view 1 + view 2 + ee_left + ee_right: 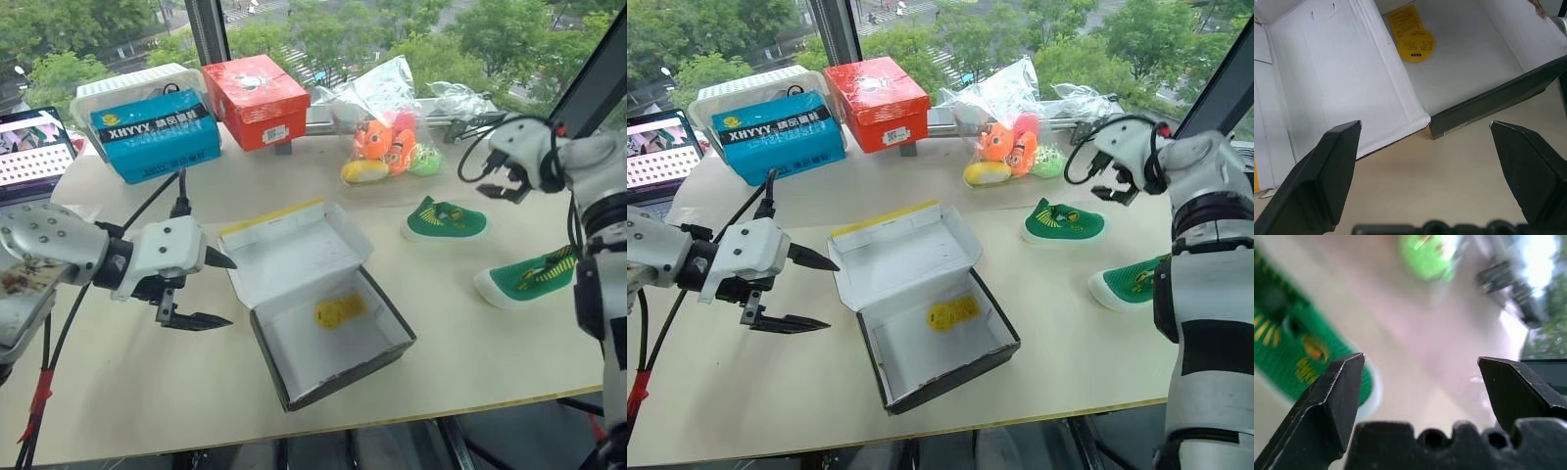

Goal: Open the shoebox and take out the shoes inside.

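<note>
shoebox (323,313) open, empty, table centre | shoes (446,219) out at 3 o'clock, light, soft; pinch at heel rim | left gripper (201,291) wide, empty | right gripper (502,182) wide, empty

matt white cardboard shoebox (323,323), knitted cloth shoes (446,219), smooth pale wooden table (127,382).

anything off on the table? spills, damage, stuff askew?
Nothing spilled or damaged. The shoebox lies open at an angle to the table edge, empty apart from a yellow tag. Both shoes sit upright on the table, apart, pointing different ways.
</note>
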Available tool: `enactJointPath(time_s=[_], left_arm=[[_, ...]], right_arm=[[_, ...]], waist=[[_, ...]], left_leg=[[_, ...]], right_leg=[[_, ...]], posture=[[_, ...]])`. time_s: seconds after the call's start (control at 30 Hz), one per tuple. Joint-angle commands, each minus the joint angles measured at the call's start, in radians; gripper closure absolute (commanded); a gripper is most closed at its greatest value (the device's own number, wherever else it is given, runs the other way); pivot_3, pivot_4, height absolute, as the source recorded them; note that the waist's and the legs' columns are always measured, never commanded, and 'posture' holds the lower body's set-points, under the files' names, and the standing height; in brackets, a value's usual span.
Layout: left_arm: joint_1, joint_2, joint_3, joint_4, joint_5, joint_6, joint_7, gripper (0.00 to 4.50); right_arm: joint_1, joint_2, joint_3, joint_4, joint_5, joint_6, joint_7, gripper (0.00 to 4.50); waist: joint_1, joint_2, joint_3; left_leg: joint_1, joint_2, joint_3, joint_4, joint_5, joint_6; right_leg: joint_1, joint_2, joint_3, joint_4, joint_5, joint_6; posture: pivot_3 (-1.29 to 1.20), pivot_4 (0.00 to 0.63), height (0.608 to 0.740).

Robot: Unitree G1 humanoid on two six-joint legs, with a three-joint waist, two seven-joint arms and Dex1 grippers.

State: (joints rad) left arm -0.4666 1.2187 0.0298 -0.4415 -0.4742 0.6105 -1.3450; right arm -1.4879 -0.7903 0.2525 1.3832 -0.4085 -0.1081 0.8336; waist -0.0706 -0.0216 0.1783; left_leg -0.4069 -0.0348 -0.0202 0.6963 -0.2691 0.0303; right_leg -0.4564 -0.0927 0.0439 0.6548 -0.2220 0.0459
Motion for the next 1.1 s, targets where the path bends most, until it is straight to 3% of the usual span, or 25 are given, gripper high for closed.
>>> enactJointPath(time_s=[0.03,0.17,0.23,0.3,0.4,0.53,0.63,0.73,0.83,0.97,1.03,1.1], left_arm=[[-0.012,0.02,0.042,-0.012,-0.011,-0.012,-0.001,0.0],[-0.02,0.002,0.046,-0.005,-0.036,-0.007,-0.003,0.0],[-0.033,-0.027,0.06,0.008,-0.079,0.016,0.007,0.0],[-0.038,-0.054,0.077,0.028,-0.11,0.032,0.023,0.0],[-0.036,-0.169,0.134,0.072,-0.207,0.078,0.102,0.0],[-0.037,-0.296,0.291,0.095,-0.348,0.137,0.242,0.0],[-0.021,-0.379,0.411,0.099,-0.379,0.16,0.438,0.0],[0.083,-0.437,0.464,0.041,-0.438,0.197,0.519,0.0],[0.23,-0.531,0.399,-0.045,-0.285,0.096,0.649,0.0],[0.336,-0.629,0.29,0.025,-0.032,-0.045,0.827,0.0],[0.378,-0.678,0.283,0.044,0.017,-0.085,0.882,0.0],[0.426,-0.741,0.283,0.053,0.047,-0.134,0.929,0.0]], right_arm=[[-0.063,-0.035,-0.034,-0.048,0.036,-0.06,0.158,0.12],[-0.034,-0.07,-0.075,-0.174,0.144,-0.114,0.551,0.12],[0.141,-0.146,-0.05,-0.481,0.342,-0.004,0.733,0.12],[0.295,-0.219,-0.041,-0.757,0.496,0.126,0.781,0.12],[0.529,-0.277,-0.164,-1.108,0.645,0.372,0.771,0.12],[0.789,-0.316,-0.324,-1.316,0.705,0.523,0.598,0.12],[0.925,-0.27,-0.459,-1.402,0.715,0.614,0.417,0.12],[1.031,-0.221,-0.53,-1.468,0.705,0.637,0.287,0.12],[1.091,-0.15,-0.585,-1.489,0.694,0.677,0.138,0.12],[1.199,-0.028,-0.677,-1.497,0.675,0.645,-0.057,0.12],[1.251,0.022,-0.71,-1.503,0.669,0.625,-0.124,0.12],[1.322,0.155,-0.768,-1.57,0.689,0.627,-0.254,0.12]], waist=[[0.0,0.0,0.0],[0.0,0.0,0.0],[0.004,0.0,0.0],[0.018,0.0,0.0],[0.029,0.001,-0.001],[0.035,0.001,-0.001],[0.035,0.001,-0.001],[0.035,0.0,-0.003],[0.035,0.0,-0.003],[0.057,0.0,-0.003],[0.061,0.0,-0.004],[0.063,-0.001,-0.004]], left_leg=[[0.0,0.0,0.0,0.0,0.0,0.0],[0.0,0.0,0.0,0.0,-0.001,0.001],[0.0,0.0,0.0,0.0,-0.001,0.002],[-0.001,0.002,-0.002,0.001,-0.002,0.003],[-0.001,0.001,-0.001,0.003,-0.002,0.004],[-0.002,0.001,-0.001,0.006,-0.002,0.004],[0.0,0.001,-0.001,0.008,-0.002,0.004],[0.004,0.0,0.0,0.008,-0.002,0.003],[0.013,0.001,0.0,0.006,-0.002,0.003],[0.02,0.001,0.0,0.004,-0.002,0.002],[0.025,0.001,-0.001,0.003,-0.001,0.001],[0.028,0.001,-0.001,0.001,-0.002,0.001]], right_leg=[[0.0,0.0,0.0,0.0,0.0,0.0],[0.0,0.0,0.0,0.0,0.0,0.0],[0.0,0.0,0.0,0.0,0.0,0.0],[0.002,0.0,-0.004,-0.001,0.0,0.0],[0.001,-0.001,-0.004,0.0,0.0,0.0],[0.001,-0.001,-0.003,0.003,0.0,0.0],[0.002,-0.002,-0.002,0.004,0.0,0.0],[0.004,-0.003,-0.001,0.003,0.001,0.001],[0.014,-0.002,0.0,0.001,0.001,0.0],[0.024,-0.001,0.0,-0.007,0.005,-0.001],[0.03,0.0,-0.001,-0.009,0.006,-0.001],[0.033,-0.001,-0.001,-0.011,0.006,-0.001]], posture=[[0.0,0.15,0.74],[0.0,0.15,0.74],[0.0,0.15,0.74],[0.0,0.15,0.74],[0.0,0.15,0.74],[0.0,0.15,0.74],[0.0,0.15,0.74],[0.0,0.15,0.74],[0.0,0.15,0.74],[0.0,0.15,0.74],[0.0,0.15,0.74],[0.0,0.15,0.74]])
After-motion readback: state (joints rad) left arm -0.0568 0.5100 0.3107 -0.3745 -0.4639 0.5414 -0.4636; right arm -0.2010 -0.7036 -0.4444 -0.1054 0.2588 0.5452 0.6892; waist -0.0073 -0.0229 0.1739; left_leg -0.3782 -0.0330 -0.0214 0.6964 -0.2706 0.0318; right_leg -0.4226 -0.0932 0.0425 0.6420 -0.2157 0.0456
